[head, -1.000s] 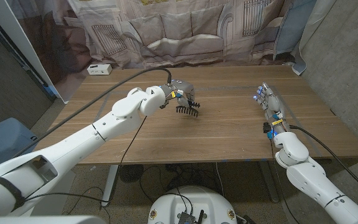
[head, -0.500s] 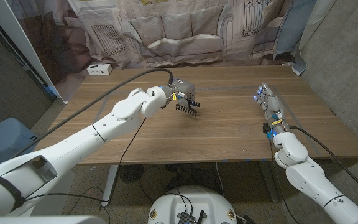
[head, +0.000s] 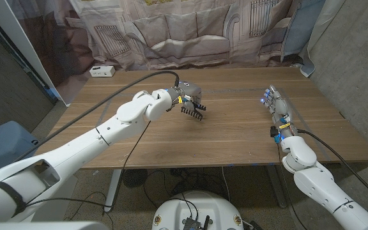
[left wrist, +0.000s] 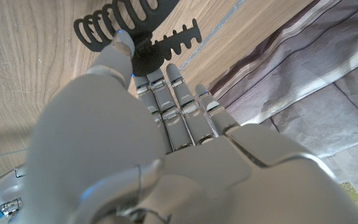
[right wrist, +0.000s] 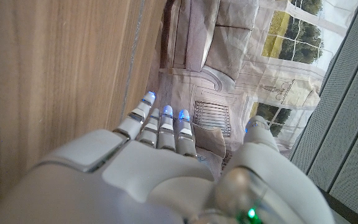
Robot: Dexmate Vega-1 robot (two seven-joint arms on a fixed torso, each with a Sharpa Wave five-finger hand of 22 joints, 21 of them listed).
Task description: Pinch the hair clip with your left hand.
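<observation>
Head view: a black, toothed plastic hair clip (head: 191,112) sits in the fingertips of the matte grey left hand (head: 185,97), over the middle of the brown wood-grain worktop (head: 222,137). A small white box (head: 101,71) lies at the far left corner, before a printed curtain (head: 190,32). The right hand (head: 276,106) lies outstretched near the right edge, grasping nothing.

Left wrist view: thumb and fingers (left wrist: 166,93) pinch the clip's hinge, its curved teeth fanning over the wood.

Right wrist view: straight fingers (right wrist: 163,127), blue-lit tips.
</observation>
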